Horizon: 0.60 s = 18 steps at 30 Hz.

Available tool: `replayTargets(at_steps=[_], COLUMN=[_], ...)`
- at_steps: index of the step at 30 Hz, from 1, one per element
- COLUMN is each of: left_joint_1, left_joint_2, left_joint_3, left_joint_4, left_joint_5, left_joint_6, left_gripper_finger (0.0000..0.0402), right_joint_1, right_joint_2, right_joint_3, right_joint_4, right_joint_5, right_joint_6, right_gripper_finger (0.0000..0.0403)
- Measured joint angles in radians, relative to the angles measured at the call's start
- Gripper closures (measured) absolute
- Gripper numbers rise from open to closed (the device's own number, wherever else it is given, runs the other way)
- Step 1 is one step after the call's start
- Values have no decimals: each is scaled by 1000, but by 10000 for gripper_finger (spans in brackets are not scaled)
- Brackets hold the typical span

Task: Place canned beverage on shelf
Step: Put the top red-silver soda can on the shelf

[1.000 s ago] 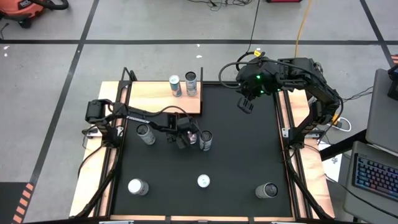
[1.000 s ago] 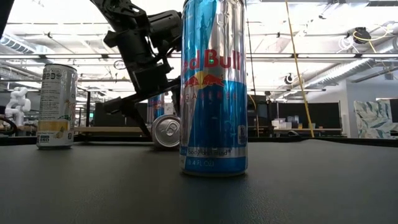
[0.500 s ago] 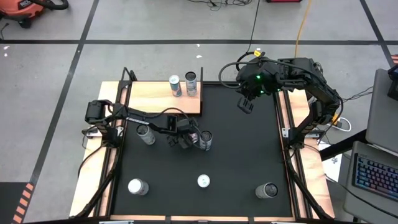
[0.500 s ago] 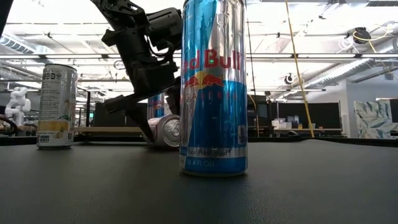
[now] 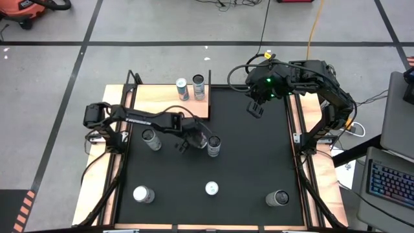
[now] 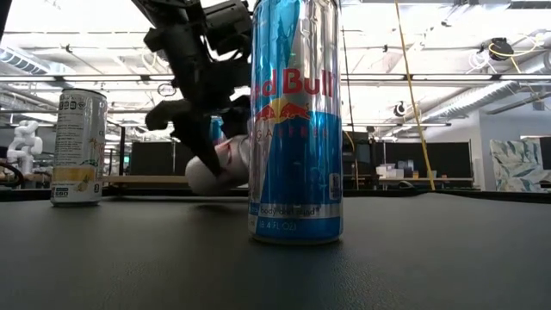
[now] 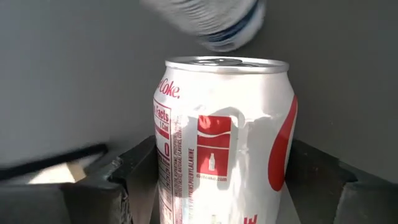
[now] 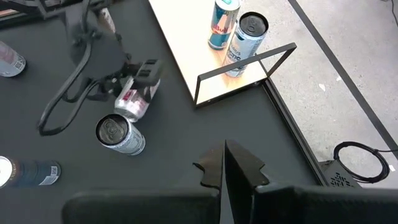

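Looking level across the black mat, I see a tall blue can right up close. Behind it, my left gripper has its jaws pinching a white Coke can, tipped and lifted off the mat. A second can stands just beside it. Off to one side stands a pale can. Farther back is the shelf, with two cans on its far corner. My right gripper hangs near the shelf, jaws pressed together.
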Motion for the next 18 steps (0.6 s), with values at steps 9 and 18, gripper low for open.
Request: replayTargets(at_steps=[9,18], left_joint_1=[62,115], left_joint_2=[-57,-168], left_joint_3=[2,-1], left_joint_4=[-47,-83], left_joint_5=[10,29], left_joint_6=[-153,-235], left_gripper_finger=[130,130], right_joint_1=[0,0], right_joint_2=[0,0], right_joint_3=[0,0], right_joint_4=[0,0], right_joint_5=[0,0], right_joint_6=[-7,-7], right_gripper_finger=[403,403])
